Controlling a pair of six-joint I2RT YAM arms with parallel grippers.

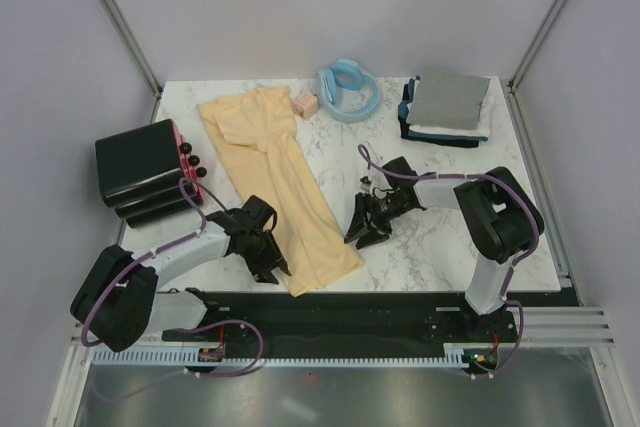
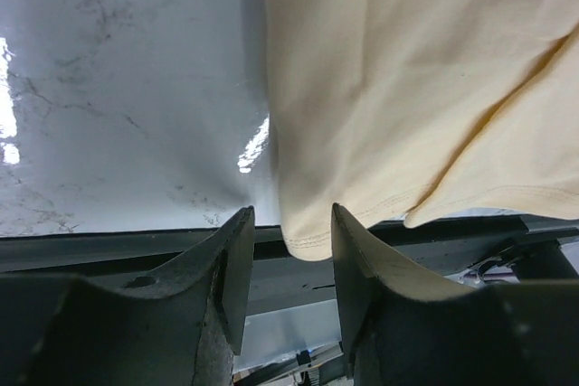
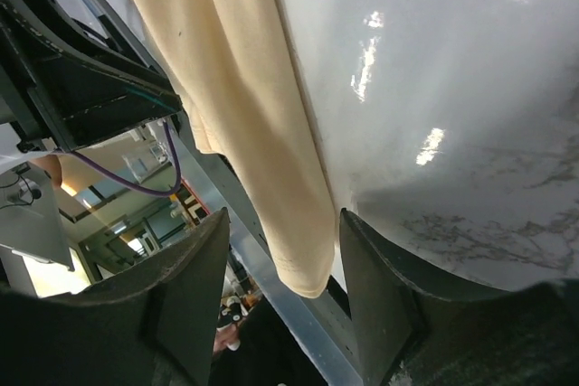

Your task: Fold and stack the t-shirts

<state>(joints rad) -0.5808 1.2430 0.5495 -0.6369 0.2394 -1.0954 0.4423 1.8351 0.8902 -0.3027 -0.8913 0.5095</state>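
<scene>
A pale yellow-cream t-shirt (image 1: 283,182) lies folded lengthwise as a long strip from the table's back to its front edge. My left gripper (image 1: 271,265) is open at the strip's near left corner; in the left wrist view the hem corner (image 2: 306,237) sits between the fingers (image 2: 231,259). My right gripper (image 1: 358,234) is open just right of the near right corner; in the right wrist view the cloth end (image 3: 303,264) lies between the fingers (image 3: 375,268). A stack of folded grey, white and navy t-shirts (image 1: 446,107) sits at the back right.
A black box with a pink-red side (image 1: 146,172) stands at the left edge. A light blue ring-shaped thing (image 1: 349,89) and a small pink block (image 1: 305,104) lie at the back. The marble table's front edge (image 1: 420,290) runs just below both grippers.
</scene>
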